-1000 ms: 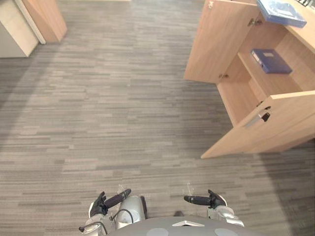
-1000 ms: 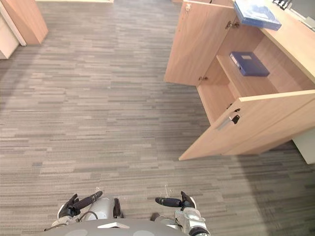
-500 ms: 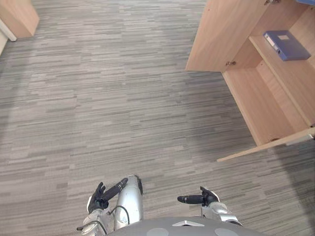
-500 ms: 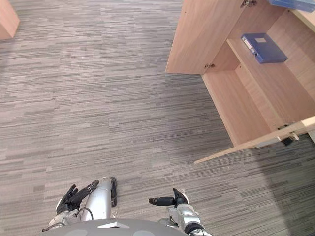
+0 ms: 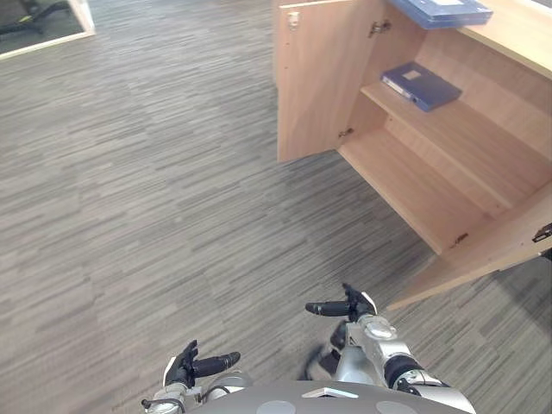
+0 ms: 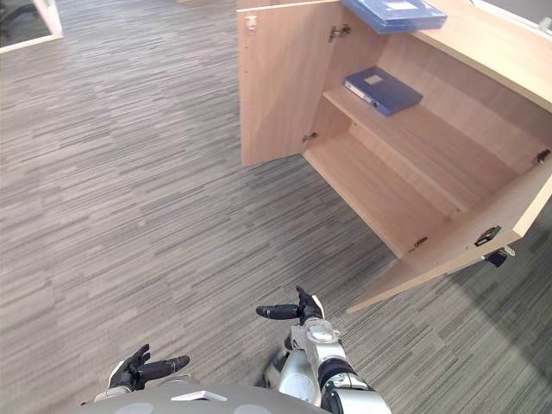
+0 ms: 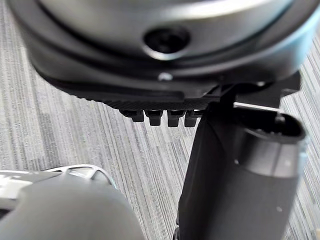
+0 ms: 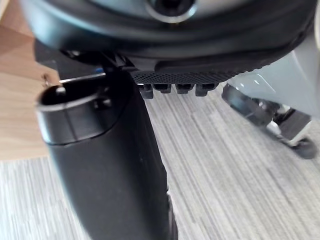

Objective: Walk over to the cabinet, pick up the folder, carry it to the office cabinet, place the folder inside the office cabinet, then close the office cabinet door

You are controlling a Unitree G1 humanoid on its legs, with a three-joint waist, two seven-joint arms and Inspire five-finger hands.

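**Two empty hands, one cabinet standing open**

Low on the robot's left, the left hand point(image 5: 188, 369) hangs over the floor point(image 5: 155, 190) with its fingers loose and nothing in it. Further along, the cabinet's left door point(image 5: 315, 82) is swung wide. The right hand point(image 5: 352, 306) sits ahead of the body, likewise slack and empty.

Inside the cabinet point(image 5: 405, 177), a dark blue folder point(image 5: 421, 85) lies flat on the upper shelf point(image 5: 466, 142), near the left door's hinge side. A light blue folder point(image 5: 442, 10) rests on the cabinet's top, above it. At the far right, the right door point(image 5: 496, 254) stands open toward the robot. Its free edge is near the right hand but apart from it.

With neither hand carrying anything and the shelf well out of reach, the step in hand reads as the walk-in. I cannot tell whether the shelved folder is one to fetch or one already delivered. The approach should serve both cases:
- Turn until the opening is faced squarely.
- Come in between the two doors, favouring the left side so the right arm clears the right door's edge.
- Keep both hands low and relaxed until the shelf or a door is within easy reach.
- Stop where either door can swing freely.
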